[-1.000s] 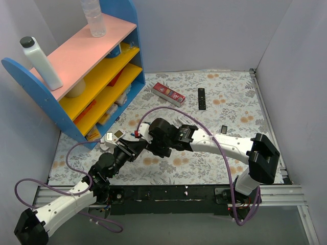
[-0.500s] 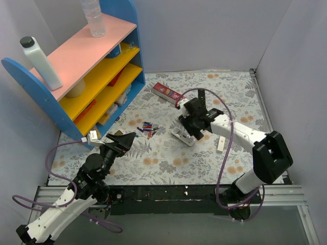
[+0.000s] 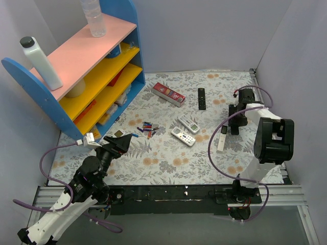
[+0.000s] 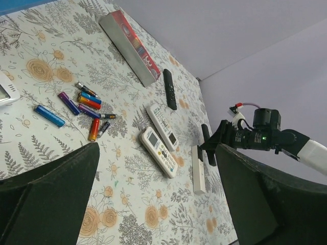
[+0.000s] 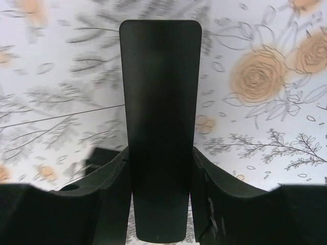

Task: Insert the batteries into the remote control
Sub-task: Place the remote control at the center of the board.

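Leftmost, we saw the left hand (image 3: pixel 126 141) spread wide, holding nothing. Next lay the batteries (image 3: pixel 147 129), small red, blue and dark cells clustered on the counter (image 3: pixel 168 164). Further right the slim silver-white remote control (image 3: pixel 222 139) lay flat, beside the right hand (image 3: pixel 235 128), which pinched a black strip (image 5: pixel 160 102).

Your left arm stretches from the near left corner, forward and to the right, high over the table. Its gripper (image 3: pixel 122 143) stands wide apart with nothing between the dark fingers (image 4: pixel 51 199). Your right arm rises along the right edge, and its wrist bends back toward you. That gripper (image 3: pixel 234 127) points downward, clamped on a flat dark strip (image 5: pixel 161 102).
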